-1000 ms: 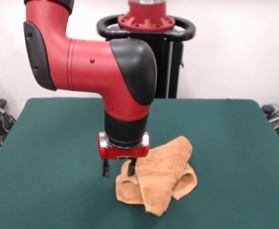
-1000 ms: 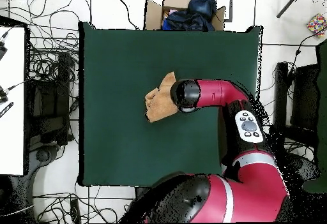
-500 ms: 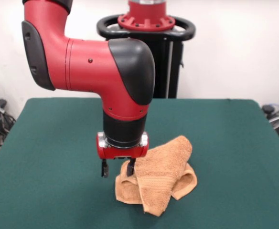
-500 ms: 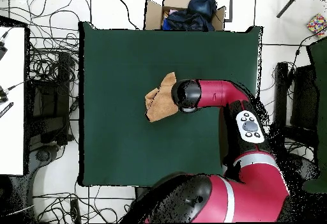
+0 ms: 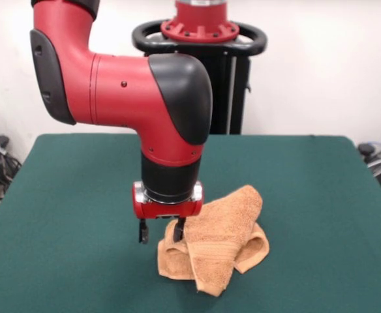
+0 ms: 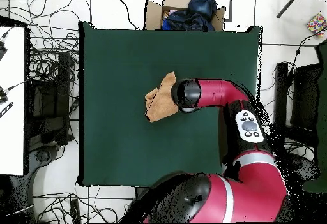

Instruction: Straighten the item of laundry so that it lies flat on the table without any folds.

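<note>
From the front, your red and black Sawyer arm [image 5: 151, 111] hangs its gripper [image 5: 160, 231] low over the wide dark green felt-covered tabletop [image 5: 66, 195]. Its two short black fingers [image 5: 142, 231] are spread apart, one touching the near-left edge of the crumpled orange-tan terry washcloth [image 5: 220, 244], the other over bare felt just beside it. The washcloth lies bunched near the tabletop's middle, toward your camera's side, folded over itself in several lobes, with a woven border band showing across its lower part. Nothing is pinched between the fingers.

From overhead, you see the washcloth [image 6: 158, 99] as a rumpled patch near the centre of the tabletop [image 6: 128, 145], with the arm's black wrist [image 6: 186, 95] covering its right edge, so the gripper itself is hidden here. Beyond the tabletop's far edge stands an open brown cardboard box [image 6: 185, 12] holding a heap of dark blue cloth [image 6: 191, 11]. Tangled black cables [image 6: 51, 62] sprawl over the floor to the left.
</note>
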Robot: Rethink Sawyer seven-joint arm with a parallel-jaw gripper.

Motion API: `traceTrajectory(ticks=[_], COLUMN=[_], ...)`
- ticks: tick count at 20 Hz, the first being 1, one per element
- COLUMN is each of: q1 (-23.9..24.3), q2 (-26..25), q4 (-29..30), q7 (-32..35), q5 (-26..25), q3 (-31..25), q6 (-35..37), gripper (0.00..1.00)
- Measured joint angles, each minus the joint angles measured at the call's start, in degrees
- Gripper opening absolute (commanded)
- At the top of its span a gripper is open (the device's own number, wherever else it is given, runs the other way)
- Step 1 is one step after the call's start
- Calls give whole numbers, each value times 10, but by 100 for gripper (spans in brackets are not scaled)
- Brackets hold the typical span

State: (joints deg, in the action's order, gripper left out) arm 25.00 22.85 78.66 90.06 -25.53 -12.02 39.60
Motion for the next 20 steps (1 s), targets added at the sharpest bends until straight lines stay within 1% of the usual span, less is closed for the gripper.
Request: traceTrajectory(ticks=[6, 12, 18, 20], q1=[-16, -10, 49, 78], q2=[-22, -27, -32, -36], q4=[-30, -35, -22, -13], q7=[0, 0, -9, -22], q5=[0, 0, 5, 11], q3=[3, -2, -61, -87], q6=[0, 1, 11, 12], gripper=[100, 100, 100, 100])
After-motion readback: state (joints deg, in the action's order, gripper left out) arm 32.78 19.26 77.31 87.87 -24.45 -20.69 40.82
